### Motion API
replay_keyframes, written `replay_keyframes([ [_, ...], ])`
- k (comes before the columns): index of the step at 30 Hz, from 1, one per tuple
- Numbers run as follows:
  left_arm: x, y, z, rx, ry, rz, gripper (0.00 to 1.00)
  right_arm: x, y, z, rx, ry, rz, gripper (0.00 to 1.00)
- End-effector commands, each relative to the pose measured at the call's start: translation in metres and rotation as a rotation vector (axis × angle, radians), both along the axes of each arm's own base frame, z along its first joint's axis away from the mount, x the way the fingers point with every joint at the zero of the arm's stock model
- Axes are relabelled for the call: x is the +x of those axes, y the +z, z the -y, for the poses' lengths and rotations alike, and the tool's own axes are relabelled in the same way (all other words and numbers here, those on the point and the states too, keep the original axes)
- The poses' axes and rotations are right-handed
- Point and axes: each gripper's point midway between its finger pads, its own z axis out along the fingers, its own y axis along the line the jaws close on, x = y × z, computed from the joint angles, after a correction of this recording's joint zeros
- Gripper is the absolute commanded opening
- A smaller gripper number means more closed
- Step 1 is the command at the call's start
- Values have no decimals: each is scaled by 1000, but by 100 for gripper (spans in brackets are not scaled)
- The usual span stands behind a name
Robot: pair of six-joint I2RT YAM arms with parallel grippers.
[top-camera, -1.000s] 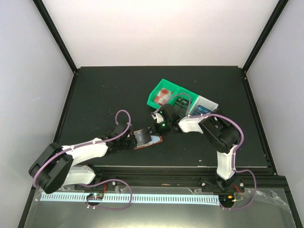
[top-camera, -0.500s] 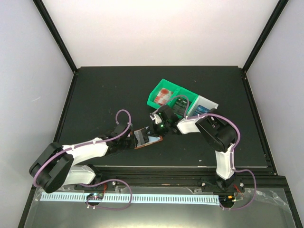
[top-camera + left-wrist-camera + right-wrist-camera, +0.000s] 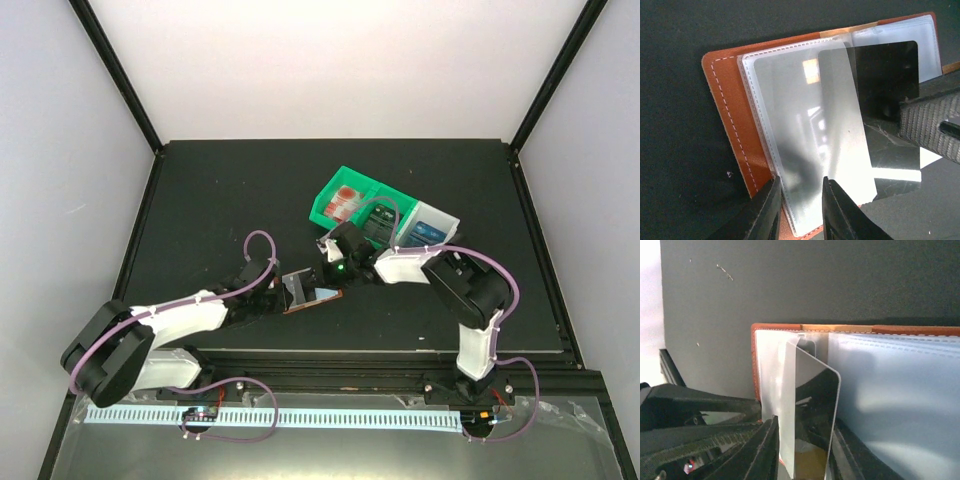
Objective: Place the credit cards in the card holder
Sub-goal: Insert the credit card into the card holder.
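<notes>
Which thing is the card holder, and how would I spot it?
Look at the black table, near its front edge, where the left tool and right tool meet. The card holder lies open there. Unlike the green bin behind it, it is orange-brown leather with white stitching and clear plastic sleeves.

A green bin [image 3: 325, 203] stands just beside a clear bin [image 3: 441, 217] on the black worktop [image 3: 220, 200], right of centre.

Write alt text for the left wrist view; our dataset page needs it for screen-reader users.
An open brown leather card holder lies on a black table, a dark glossy credit card across its clear sleeves. The left gripper straddles a sleeve's near edge; one of the right gripper's fingers overlaps the card at right.
</notes>
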Motion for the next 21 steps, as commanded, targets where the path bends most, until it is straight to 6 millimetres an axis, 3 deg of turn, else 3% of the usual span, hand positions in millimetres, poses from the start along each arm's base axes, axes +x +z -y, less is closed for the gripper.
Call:
replay_keyframes([
  [1,-17,-15,-15,65,3,-70,26,2,2,10,-114,-5,84,32],
  [10,-18,-17,-18,78,5,-71,28,7,0,15,-214,-13,141,28],
  [16,-18,-19,-19,87,5,-76,30,0,-7,7,-208,35,124,15],
  [21,-18,-22,-19,91,1,-79,32,-7,-7,-6,-183,96,125,11],
])
